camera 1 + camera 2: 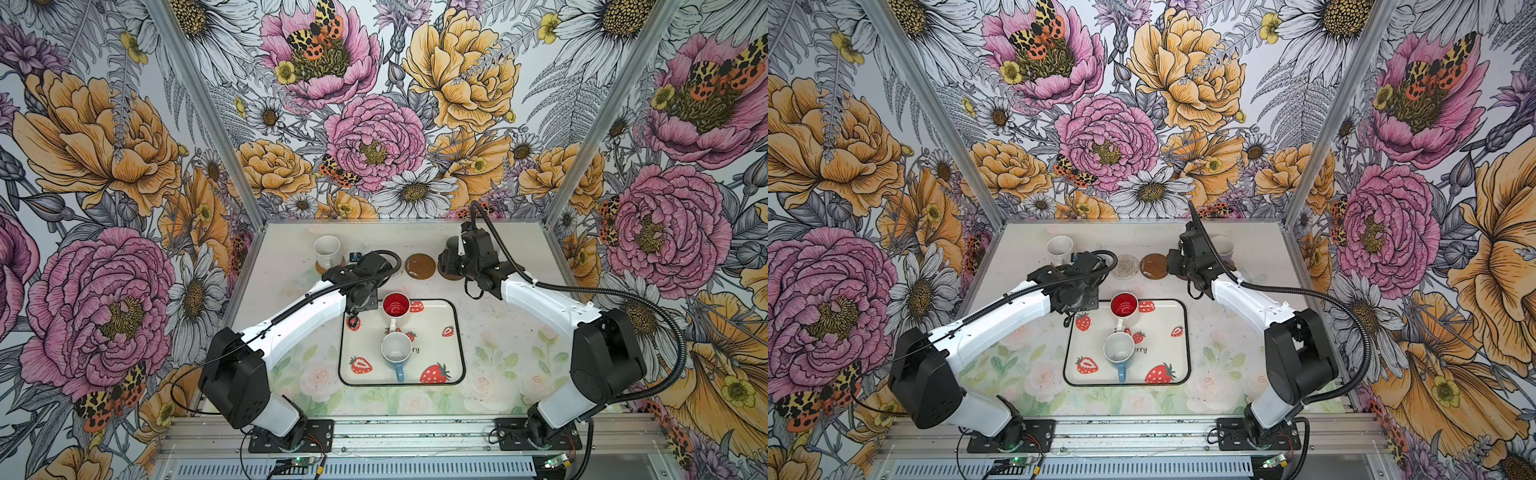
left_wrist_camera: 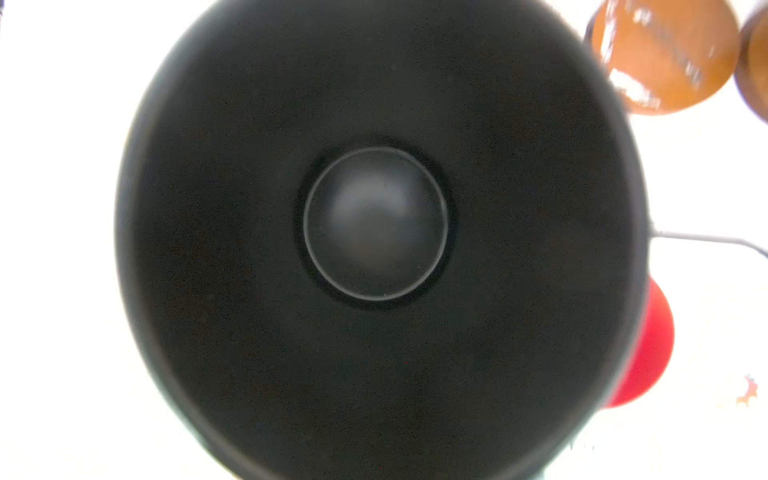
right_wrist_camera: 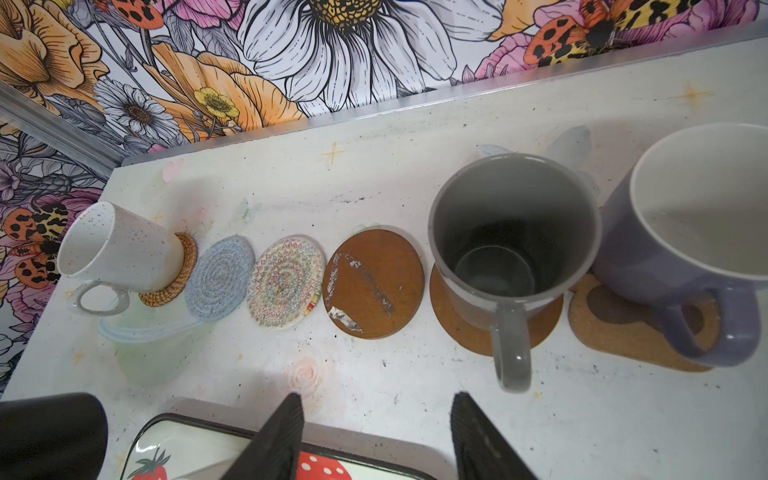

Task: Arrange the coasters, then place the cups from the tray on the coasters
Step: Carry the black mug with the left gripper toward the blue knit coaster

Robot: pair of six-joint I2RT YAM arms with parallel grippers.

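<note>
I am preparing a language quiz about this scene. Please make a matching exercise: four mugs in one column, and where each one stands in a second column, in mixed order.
1 grey mug
2 lavender mug
3 white speckled mug
4 light blue mug

A rattan coaster
B tray
C paw-shaped coaster
D brown round coaster

Pairs: 1-D, 2-C, 3-A, 4-B

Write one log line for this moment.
left gripper: holds black mug | right gripper: open, empty | tray: two cups | bare coasters: three
</note>
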